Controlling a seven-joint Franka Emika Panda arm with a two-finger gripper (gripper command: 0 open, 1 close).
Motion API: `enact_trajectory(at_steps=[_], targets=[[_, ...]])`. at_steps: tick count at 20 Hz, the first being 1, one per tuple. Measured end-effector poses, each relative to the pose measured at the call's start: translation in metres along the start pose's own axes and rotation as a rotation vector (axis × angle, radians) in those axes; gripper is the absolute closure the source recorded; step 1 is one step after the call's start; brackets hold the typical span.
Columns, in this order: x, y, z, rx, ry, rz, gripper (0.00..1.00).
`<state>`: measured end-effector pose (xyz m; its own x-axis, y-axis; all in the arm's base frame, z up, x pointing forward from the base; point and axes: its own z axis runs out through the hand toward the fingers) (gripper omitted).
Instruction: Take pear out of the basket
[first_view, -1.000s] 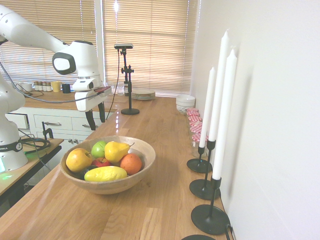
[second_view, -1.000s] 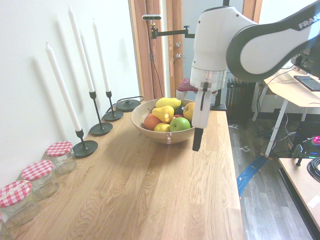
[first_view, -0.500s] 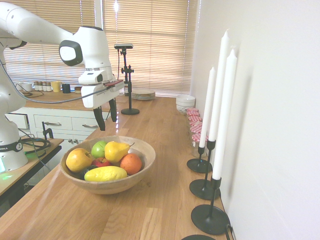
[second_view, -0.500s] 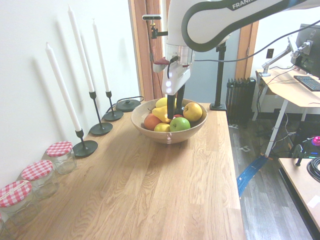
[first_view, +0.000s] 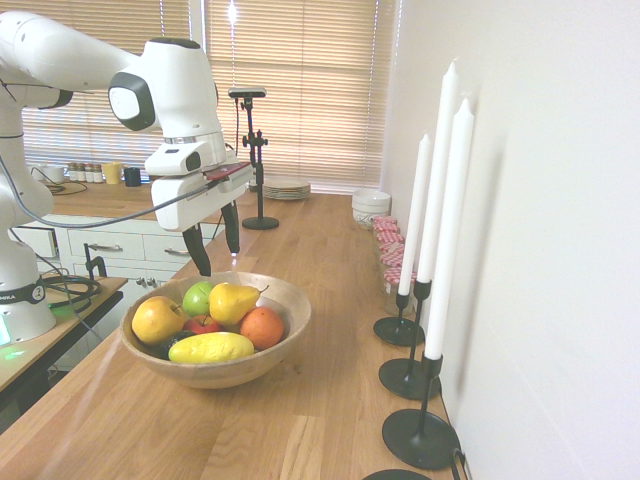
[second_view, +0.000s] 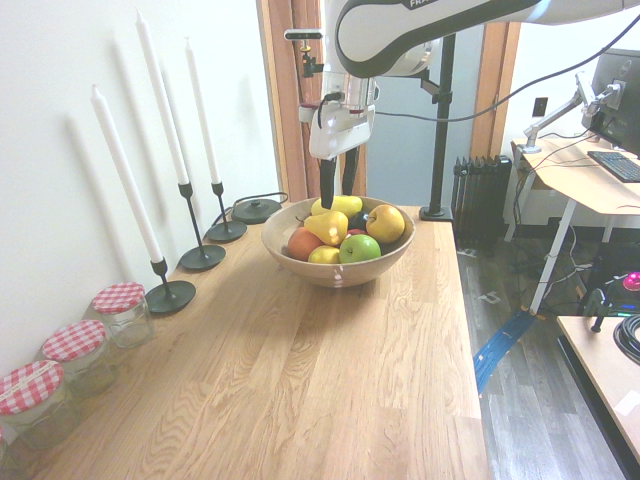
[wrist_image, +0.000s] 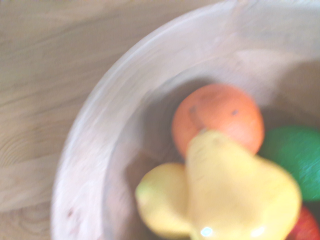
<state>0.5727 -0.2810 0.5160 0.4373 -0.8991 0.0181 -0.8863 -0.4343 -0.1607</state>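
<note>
The yellow pear (first_view: 233, 301) lies on top of the other fruit in the round light-wood basket (first_view: 291, 303), its neck and stem pointing toward the wall. My gripper (first_view: 218, 257) hangs open above the basket's far rim, just above and behind the pear, with nothing between its dark fingers. From the other side the gripper (second_view: 337, 197) stands over the pear (second_view: 328, 227) inside the basket (second_view: 335, 272). The wrist view shows the pear (wrist_image: 235, 195) blurred and close, inside the basket's rim (wrist_image: 85, 135).
Around the pear lie an orange (first_view: 262, 327), a lemon (first_view: 211, 348), a yellow apple (first_view: 158, 319), a green apple (first_view: 198, 297) and a red apple (first_view: 203, 325). Tall white candles (first_view: 447, 230) in black holders line the wall. Jars with checked lids (second_view: 120, 310) stand further along.
The arm has swung from the table's open side to above the basket and risen a little. The gripper has stayed open.
</note>
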Motion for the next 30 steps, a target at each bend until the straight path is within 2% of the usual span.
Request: enact_trajectory(at_steps=[6,16,25,26,30], targets=[[0.021,0.010,0.023,-0.019,-0.024,0.021,0.00],[0.026,0.012,0.061,-0.046,-0.065,0.020,0.00],[0.035,-0.005,0.075,-0.045,-0.051,-0.033,0.00],[0.035,-0.009,0.076,-0.044,-0.050,-0.039,1.00],[0.033,-0.021,0.086,-0.047,-0.054,-0.056,1.00]])
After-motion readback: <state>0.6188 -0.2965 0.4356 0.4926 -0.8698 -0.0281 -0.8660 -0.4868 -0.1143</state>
